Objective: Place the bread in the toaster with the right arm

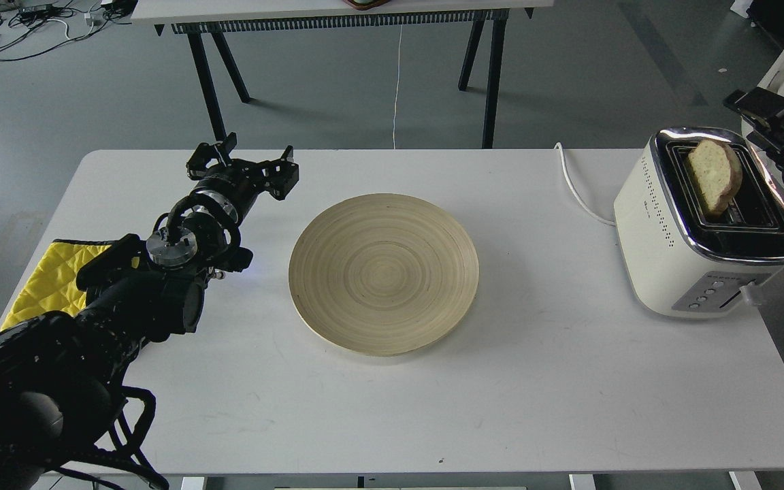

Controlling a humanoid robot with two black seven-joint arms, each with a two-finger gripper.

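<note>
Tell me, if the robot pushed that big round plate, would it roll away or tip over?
Probably neither. The plate is wide, shallow and lies flat on the table, so it would likely slide. It looks like light wood, so a small push might move it easily.

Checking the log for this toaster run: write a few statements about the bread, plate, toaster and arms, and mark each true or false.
1. The bread stands in a slot of the toaster, its top sticking out. True.
2. The plate holds a second slice. False: the plate is bare.
3. The toaster stands at the table's right end. True.
4. The right gripper grips the bread. False: it is beside the toaster, apart from the slice.
5. The left gripper rests on the plate. False: it is left of the plate, near the yellow cloth.
</note>
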